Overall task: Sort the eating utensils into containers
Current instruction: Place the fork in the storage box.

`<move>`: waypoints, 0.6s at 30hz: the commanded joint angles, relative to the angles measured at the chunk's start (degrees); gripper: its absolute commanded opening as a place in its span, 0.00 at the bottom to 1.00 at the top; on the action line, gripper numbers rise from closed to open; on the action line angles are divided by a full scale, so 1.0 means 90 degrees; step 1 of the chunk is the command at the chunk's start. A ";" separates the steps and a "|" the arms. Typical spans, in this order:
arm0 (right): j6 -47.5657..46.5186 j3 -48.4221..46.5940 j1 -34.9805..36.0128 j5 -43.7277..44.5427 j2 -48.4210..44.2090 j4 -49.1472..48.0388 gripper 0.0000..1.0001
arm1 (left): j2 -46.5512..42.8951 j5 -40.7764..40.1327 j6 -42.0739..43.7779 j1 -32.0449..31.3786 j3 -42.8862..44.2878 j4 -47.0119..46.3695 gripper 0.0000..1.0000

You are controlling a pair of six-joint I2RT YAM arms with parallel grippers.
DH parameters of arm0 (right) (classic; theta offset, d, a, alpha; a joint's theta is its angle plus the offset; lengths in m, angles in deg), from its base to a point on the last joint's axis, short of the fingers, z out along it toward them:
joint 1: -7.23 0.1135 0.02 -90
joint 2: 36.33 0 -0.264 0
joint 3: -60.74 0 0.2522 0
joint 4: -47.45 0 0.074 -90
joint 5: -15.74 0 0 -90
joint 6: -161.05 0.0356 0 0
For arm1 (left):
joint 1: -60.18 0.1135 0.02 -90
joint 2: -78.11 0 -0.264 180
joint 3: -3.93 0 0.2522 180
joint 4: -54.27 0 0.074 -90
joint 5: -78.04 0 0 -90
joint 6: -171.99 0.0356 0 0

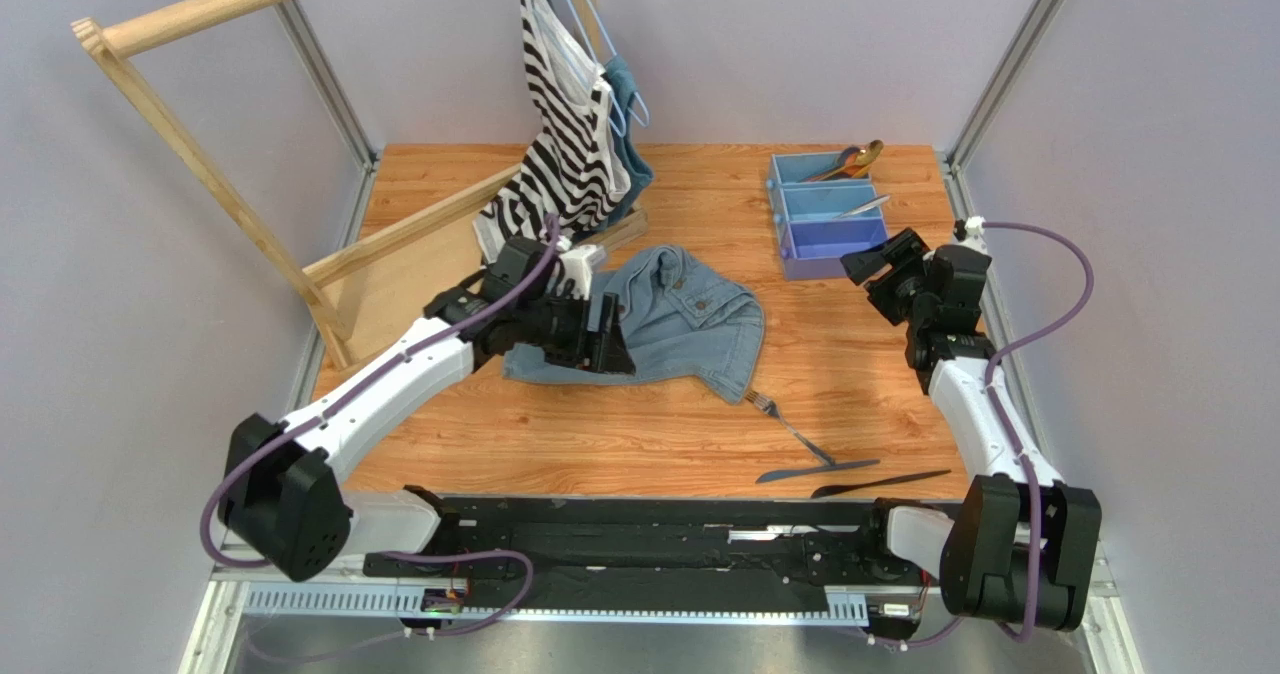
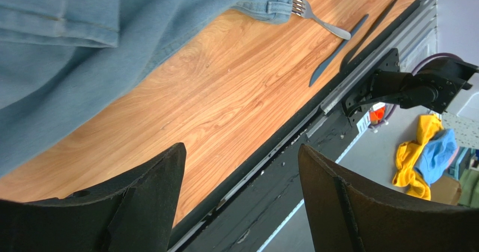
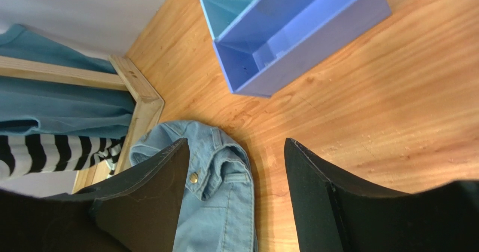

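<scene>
Partly done: tray (image 1: 822, 266) at far right holds spoons (image 1: 851, 160) and a silver piece (image 1: 860, 206); loose fork (image 1: 792, 425) touching denim jacket (image 1: 684, 314) and two knives (image 1: 816, 472) at near edge still unsorted; left gripper (image 1: 609, 332) and right gripper (image 1: 869, 266) both wide, empty.

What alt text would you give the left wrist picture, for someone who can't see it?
Open black jaws frame a wooden table; a denim garment fills the upper left, a silver fork at its hem and two dark knives beyond.
</scene>
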 commanded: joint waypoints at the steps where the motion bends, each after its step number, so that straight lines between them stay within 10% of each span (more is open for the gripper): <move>1: -0.0062 0.0255 0.0012 -0.0148 -0.0559 -0.0116 0.66 | 0.0562 -0.0380 -0.0654 -0.0587 0.0407 -0.0614 0.81; 18: -0.0473 0.0274 -0.0779 -0.0352 -0.1888 0.1134 0.72 | 0.4068 -0.0897 -0.1553 -0.2658 0.3237 -0.0576 0.79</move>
